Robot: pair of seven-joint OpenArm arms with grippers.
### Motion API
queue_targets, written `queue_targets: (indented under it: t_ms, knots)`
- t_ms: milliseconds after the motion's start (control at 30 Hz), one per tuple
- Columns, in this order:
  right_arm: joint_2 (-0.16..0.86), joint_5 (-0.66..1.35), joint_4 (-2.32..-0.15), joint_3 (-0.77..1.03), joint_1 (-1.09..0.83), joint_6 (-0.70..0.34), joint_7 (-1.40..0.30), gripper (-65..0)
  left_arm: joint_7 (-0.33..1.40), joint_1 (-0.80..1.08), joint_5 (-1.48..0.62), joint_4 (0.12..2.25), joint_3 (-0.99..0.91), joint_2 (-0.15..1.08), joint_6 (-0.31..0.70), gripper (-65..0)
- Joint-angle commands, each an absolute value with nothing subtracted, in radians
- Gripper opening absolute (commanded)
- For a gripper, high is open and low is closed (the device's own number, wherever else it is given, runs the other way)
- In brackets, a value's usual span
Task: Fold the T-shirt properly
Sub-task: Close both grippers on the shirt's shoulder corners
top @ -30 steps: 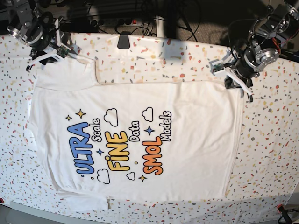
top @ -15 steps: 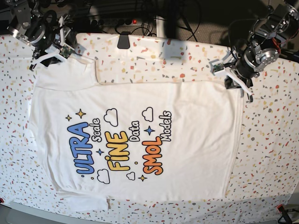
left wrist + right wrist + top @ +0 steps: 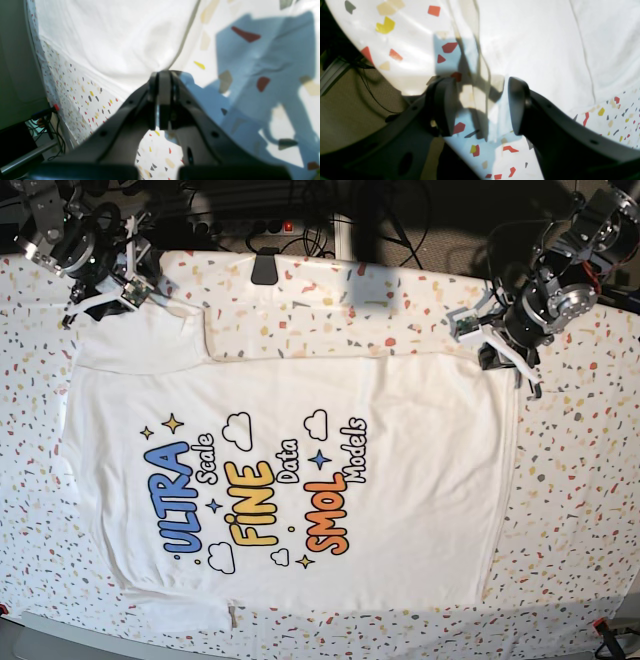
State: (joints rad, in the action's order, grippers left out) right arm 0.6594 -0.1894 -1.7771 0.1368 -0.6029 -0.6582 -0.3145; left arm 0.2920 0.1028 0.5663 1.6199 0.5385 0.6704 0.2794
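The T-shirt (image 3: 290,480), white with a blue, yellow and orange print reading "ULTRA Scale FINE Data SMOL Models" among clouds and stars, lies spread print-side up on the worktop (image 3: 580,510), which is covered in a white cloth speckled with coloured flecks. In the base view one short sleeve points toward the upper left, and the hem runs down the right side.

The left pincer (image 3: 497,352) sits at the upper right corner of the garment in the base view, at the hem. In the left wrist view its jaws are pressed together, and the white fabric rises to the fingertips, where the hem edge meets them; the pincer (image 3: 162,75) appears to be gripping the T-shirt (image 3: 112,45) at that corner.

The right pincer (image 3: 112,298) is at the upper left of the base view, just above the sleeve. In the right wrist view its two dark fingers (image 3: 445,105) stand well apart, with the speckled cloth and a fabric edge visible between them; nothing is held. The T-shirt (image 3: 532,50) lies flat just beyond the fingertips.
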Motion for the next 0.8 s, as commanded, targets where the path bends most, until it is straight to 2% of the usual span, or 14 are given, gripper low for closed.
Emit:
queue_targets:
  t_ms: [0, 100, 467, 567, 767]
  knots:
    - [0.673, -0.251, -1.778, 0.142, -0.598, -0.629, -0.339, -31.8, 0.287, 0.097, 0.564, 1.636, 0.532, 0.685, 0.264, -65.0]
    - [0.678, -0.366, -1.778, 0.142, -0.593, -0.608, -0.340, -31.8, 0.287, 0.097, 0.565, 1.636, 0.532, 0.685, 0.264, -65.0]
    - [0.682, -0.372, -1.778, 0.142, -0.593, -0.567, -0.336, -32.5, 0.287, 0.097, 0.567, 1.636, 0.532, 0.685, 0.264, -65.0]
    - [0.681, -0.371, -1.776, 0.142, -0.593, -0.568, -0.289, -32.6, 0.286, 0.097, 0.567, 1.636, 0.532, 0.684, 0.264, -65.0]
    - [0.678, -0.362, -1.771, 0.089, -0.593, -0.661, -0.228, -35.1, 0.284, 0.097, 0.567, 1.636, 0.532, 0.685, 0.264, -65.0]
